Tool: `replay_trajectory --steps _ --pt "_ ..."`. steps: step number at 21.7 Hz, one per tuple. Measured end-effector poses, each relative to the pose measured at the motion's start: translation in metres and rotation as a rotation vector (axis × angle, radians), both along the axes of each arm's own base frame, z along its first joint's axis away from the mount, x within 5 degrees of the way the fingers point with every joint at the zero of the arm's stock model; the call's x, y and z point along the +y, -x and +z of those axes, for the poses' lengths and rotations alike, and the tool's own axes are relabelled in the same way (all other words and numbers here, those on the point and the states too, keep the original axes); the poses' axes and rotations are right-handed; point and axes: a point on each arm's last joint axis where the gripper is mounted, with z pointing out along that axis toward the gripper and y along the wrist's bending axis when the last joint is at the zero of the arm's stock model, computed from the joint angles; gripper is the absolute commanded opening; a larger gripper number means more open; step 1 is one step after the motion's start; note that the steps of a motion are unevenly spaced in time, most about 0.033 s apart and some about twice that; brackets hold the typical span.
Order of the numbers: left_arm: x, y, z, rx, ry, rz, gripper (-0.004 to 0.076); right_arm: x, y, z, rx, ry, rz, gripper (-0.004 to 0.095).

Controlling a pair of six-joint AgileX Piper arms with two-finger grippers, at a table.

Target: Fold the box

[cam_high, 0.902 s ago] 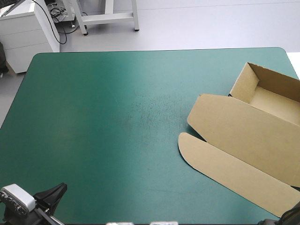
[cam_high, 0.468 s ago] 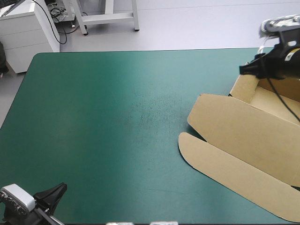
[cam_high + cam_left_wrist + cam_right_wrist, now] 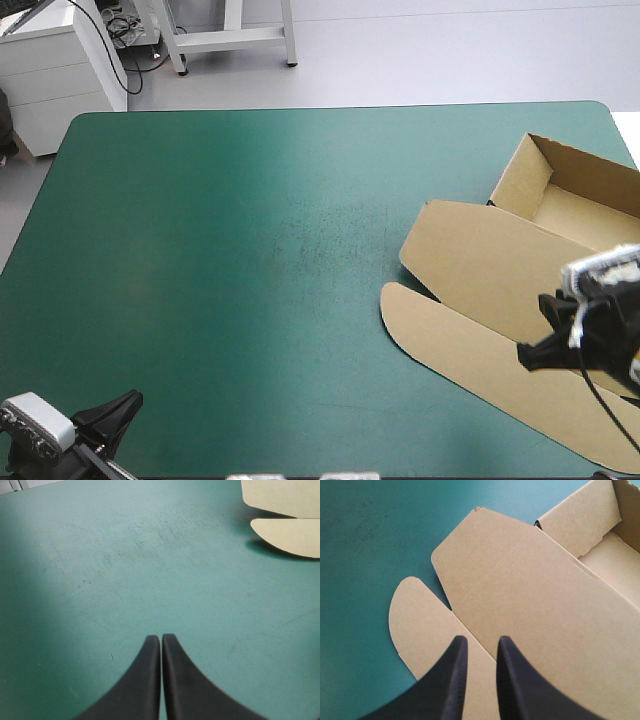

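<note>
The brown box (image 3: 497, 262) lies at the table's right side as an open tray (image 3: 584, 214) with its lid flat toward the middle and a rounded flap (image 3: 470, 352) at the lid's front. My right gripper (image 3: 528, 355) hovers over the lid's near part. In the right wrist view the right gripper (image 3: 479, 641) is open by a narrow gap, with nothing between its fingers and the lid (image 3: 520, 587) below. My left gripper (image 3: 112, 412) rests at the table's front left corner. It is shut (image 3: 161, 637) over bare teal-green cover, the flap (image 3: 287, 536) far ahead.
The teal-green table (image 3: 250, 260) stretches bare from the box to its left edge. The tray's far wall (image 3: 585, 160) stands near the table's far right corner. White furniture (image 3: 60, 70) stands beyond the far left corner.
My right arm was above the tray's far wall just before. It now hangs nearer, over the lid's front. The box and my left gripper have stayed put.
</note>
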Motion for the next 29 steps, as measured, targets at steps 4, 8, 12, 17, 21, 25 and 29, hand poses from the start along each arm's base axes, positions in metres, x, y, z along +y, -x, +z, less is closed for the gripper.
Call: replay_trajectory --steps 4,8,12,17,21,25,29 --pt "0.000 0.000 0.000 0.000 0.000 0.000 -0.0008 -0.016 0.032 -0.041 -0.086 -0.054 0.002 -0.0012" --pt "0.000 0.000 0.000 -0.001 0.001 0.000 -0.0008 -0.024 0.049 -0.077 -0.121 -0.089 -0.002 -0.0012" --pt "0.000 0.000 0.000 -0.001 0.001 0.000 -0.0008 -0.030 0.060 -0.100 -0.172 -0.118 0.001 -0.0012" --pt "0.000 0.000 0.000 0.000 0.000 0.000 -0.0008 -0.031 0.064 -0.121 -0.200 -0.130 0.007 -0.0013" --pt "0.000 0.000 0.000 -0.001 0.000 0.000 -0.0008 -0.032 0.066 -0.128 -0.229 -0.144 0.011 -0.0013" --pt "0.000 0.000 0.000 -0.001 0.000 0.000 -0.0008 -0.032 0.067 -0.127 -0.242 -0.152 0.014 -0.0015" --pt "0.000 0.000 0.000 -0.001 0.000 0.000 -0.0008 -0.032 0.067 -0.127 -0.244 -0.152 0.015 -0.0015"
